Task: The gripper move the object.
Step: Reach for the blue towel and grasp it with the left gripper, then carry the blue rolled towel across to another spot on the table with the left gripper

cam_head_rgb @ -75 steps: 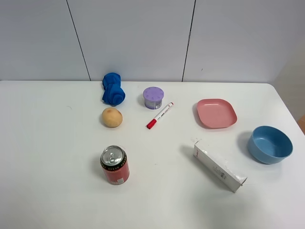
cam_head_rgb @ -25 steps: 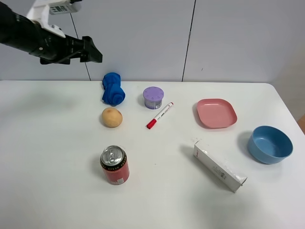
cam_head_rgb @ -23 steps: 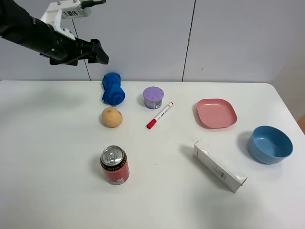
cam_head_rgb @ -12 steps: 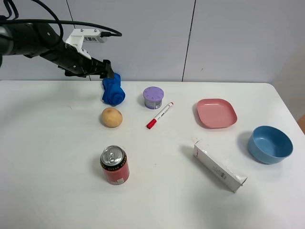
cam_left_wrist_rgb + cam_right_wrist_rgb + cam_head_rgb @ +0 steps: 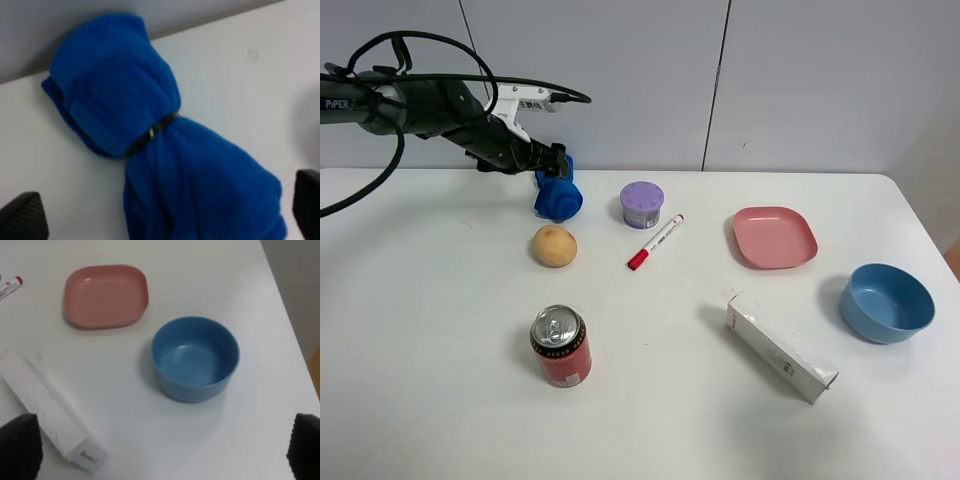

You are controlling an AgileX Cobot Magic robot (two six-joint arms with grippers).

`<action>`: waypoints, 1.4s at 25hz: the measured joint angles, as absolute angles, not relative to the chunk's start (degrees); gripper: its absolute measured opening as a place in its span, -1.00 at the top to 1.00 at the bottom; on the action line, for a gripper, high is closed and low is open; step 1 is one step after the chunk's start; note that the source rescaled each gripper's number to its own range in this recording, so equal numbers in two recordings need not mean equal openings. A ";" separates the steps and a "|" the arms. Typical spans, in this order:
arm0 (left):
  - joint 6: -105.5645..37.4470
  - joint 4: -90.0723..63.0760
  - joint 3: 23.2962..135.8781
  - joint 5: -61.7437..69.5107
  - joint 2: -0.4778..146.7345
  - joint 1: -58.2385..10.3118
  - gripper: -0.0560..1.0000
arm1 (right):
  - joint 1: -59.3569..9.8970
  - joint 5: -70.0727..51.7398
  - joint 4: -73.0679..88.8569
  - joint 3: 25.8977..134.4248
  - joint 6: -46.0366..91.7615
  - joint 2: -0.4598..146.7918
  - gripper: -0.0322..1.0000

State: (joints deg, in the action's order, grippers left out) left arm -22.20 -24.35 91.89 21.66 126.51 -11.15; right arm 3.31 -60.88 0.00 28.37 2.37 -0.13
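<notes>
Exterior high view: the left arm reaches in from the far left, and the left gripper [image 5: 552,158] sits at the far end of the blue cloth [image 5: 557,190]. The cloth is a bundle cinched by a dark band [image 5: 152,132] and lies on the white table [image 5: 440,400] at the far left-centre, close to the back wall.

Left wrist view: both fingertips [image 5: 22,216] appear at the picture's corners, spread wide, with one end of the cloth between them. Contact between fingers and cloth cannot be confirmed.

Other items on the table:
- A tan round object [image 5: 554,246] lies just near of the cloth.
- A red can [image 5: 561,347] stands upright, nearer again.
- A purple lidded cup [image 5: 642,204] stands to the right of the cloth.
- A red-capped marker [image 5: 655,242] lies just beside the cup on its near right.
- A pink plate [image 5: 775,238] sits right of centre.
- A blue bowl [image 5: 886,302] sits at the right edge.
- A white box [image 5: 780,347] lies on its side, near of the plate.

Right wrist view: the right gripper [image 5: 161,452] is spread, holding nothing, above the table near the bowl and box.
</notes>
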 joint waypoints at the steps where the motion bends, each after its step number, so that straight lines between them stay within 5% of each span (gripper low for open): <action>1: -22.20 -24.35 92.21 21.52 127.17 -11.15 -1.00 | 3.31 -60.88 0.00 28.37 2.37 -0.13 -1.00; 14: -22.20 -25.27 92.66 19.36 133.40 -11.67 -0.90 | 3.31 -60.88 0.00 28.37 2.37 -0.13 -1.00; 16: -22.20 -26.90 92.66 19.35 133.40 -12.04 -0.55 | 3.31 -60.88 0.00 28.37 2.37 -0.13 -1.00; 20: -22.32 -31.73 92.78 20.54 133.40 -12.59 0.83 | 3.31 -60.88 0.00 28.37 2.37 -0.13 -1.00; 21: -22.50 -32.37 92.84 20.96 133.40 -12.59 0.89 | 3.31 -60.88 0.00 28.37 2.37 -0.13 -1.00; 35: -23.55 -32.68 92.68 26.45 121.57 -13.13 0.87 | 3.31 -60.88 0.00 28.37 2.37 -0.13 -1.00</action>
